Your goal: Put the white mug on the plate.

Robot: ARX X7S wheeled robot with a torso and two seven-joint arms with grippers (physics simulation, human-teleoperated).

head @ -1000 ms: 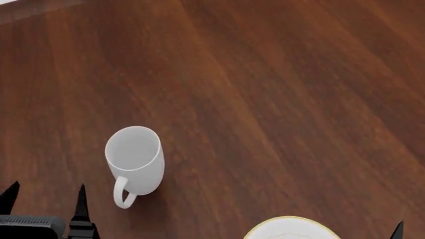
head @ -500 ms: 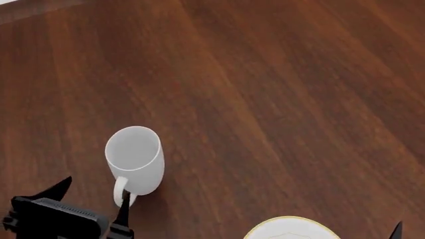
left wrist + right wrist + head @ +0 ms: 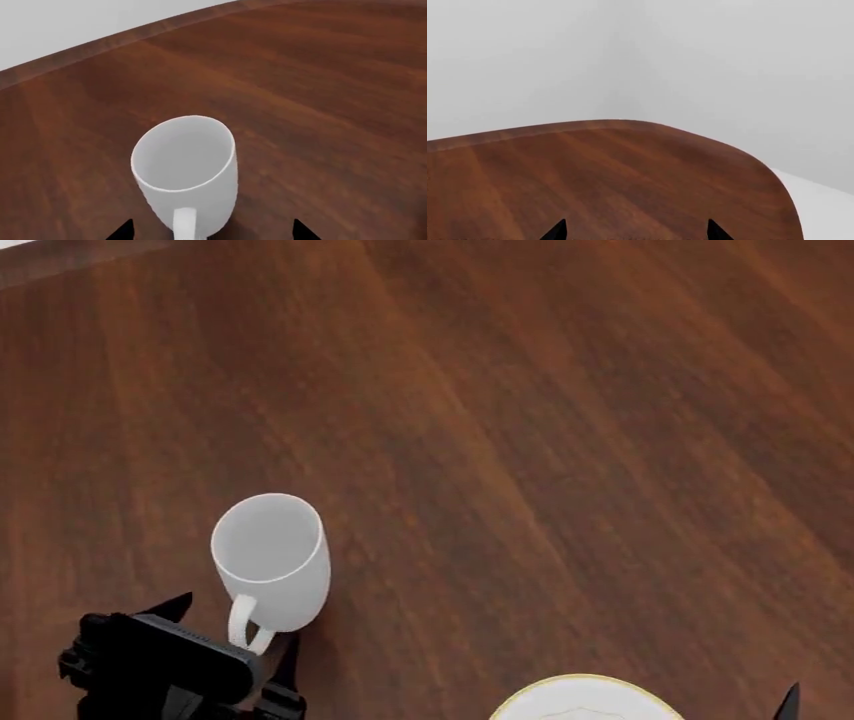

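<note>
The white mug [image 3: 272,558] stands upright on the brown wooden table, its loop handle [image 3: 243,625] turned toward me. It also shows in the left wrist view [image 3: 185,170]. My left gripper [image 3: 230,630] is open, just short of the mug, its two black fingertips [image 3: 123,231] on either side of the handle. The plate [image 3: 585,697], white with a gold rim, shows only as a slice at the near edge, right of the mug. My right gripper [image 3: 635,231] is open and empty over bare table; one fingertip [image 3: 790,702] shows in the head view at the lower right.
The wooden table [image 3: 534,440] spreads wide beyond the mug. Its far edge [image 3: 100,45] and a rounded corner [image 3: 747,155] meet a plain grey-white surround.
My left gripper has moved forward and to the right, from the lower left corner up to the mug's handle. The mug, the plate and the right gripper have not moved.
</note>
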